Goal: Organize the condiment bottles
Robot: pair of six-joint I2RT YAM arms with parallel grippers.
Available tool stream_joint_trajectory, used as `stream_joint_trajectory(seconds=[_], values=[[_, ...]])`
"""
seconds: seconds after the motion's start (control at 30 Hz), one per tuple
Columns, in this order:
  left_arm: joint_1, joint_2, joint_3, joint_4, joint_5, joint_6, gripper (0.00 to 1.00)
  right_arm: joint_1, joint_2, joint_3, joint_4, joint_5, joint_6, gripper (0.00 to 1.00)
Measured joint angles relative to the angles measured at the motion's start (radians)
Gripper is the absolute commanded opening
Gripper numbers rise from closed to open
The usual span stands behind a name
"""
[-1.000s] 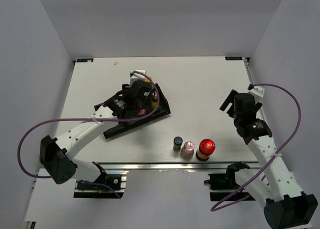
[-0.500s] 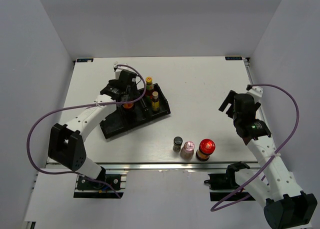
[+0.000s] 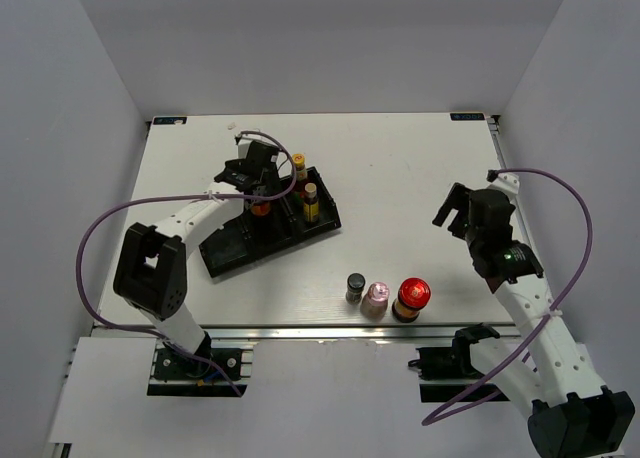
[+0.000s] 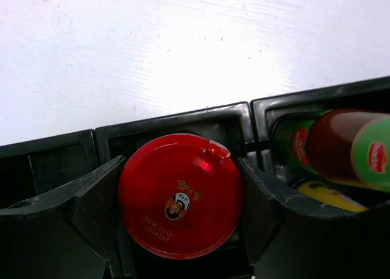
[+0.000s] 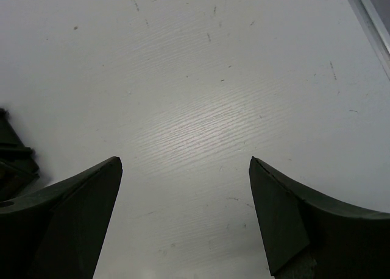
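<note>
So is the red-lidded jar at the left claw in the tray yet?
In: the red-lidded jar stands upright in the middle compartment of the tray, with the left claw closed on its lid.

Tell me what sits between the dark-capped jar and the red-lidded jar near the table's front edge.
The pink-capped jar, standing in a row with the dark-capped jar and the red-lidded jar; the top external view shows it.

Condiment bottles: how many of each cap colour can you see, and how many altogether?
Red-lidded jars: 2
Yellow-capped bottles: 2
Dark-capped jar: 1
Pink-capped jar: 1
Total: 6
</note>
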Motion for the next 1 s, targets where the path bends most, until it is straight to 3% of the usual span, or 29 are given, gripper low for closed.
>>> stream_joint_trajectory(seconds=[0.37,0.47,0.6,1.0], values=[[0.003,0.021,0.002,0.046,-0.040,-0.016,0.50,0.000,-0.022,0.001,-0.053,-0.163,-0.032,0.89],[0.003,0.024,0.004,0.045,-0.055,-0.027,0.77,0.003,-0.043,0.001,-0.080,-0.204,-0.040,0.89],[0.004,0.025,0.005,0.046,-0.070,-0.027,0.98,0.039,-0.056,0.018,-0.140,-0.240,-0.061,0.89],[0.005,-0.063,-0.014,0.059,-0.020,-0.008,0.98,0.357,0.023,0.121,-0.365,-0.239,-0.040,0.89]])
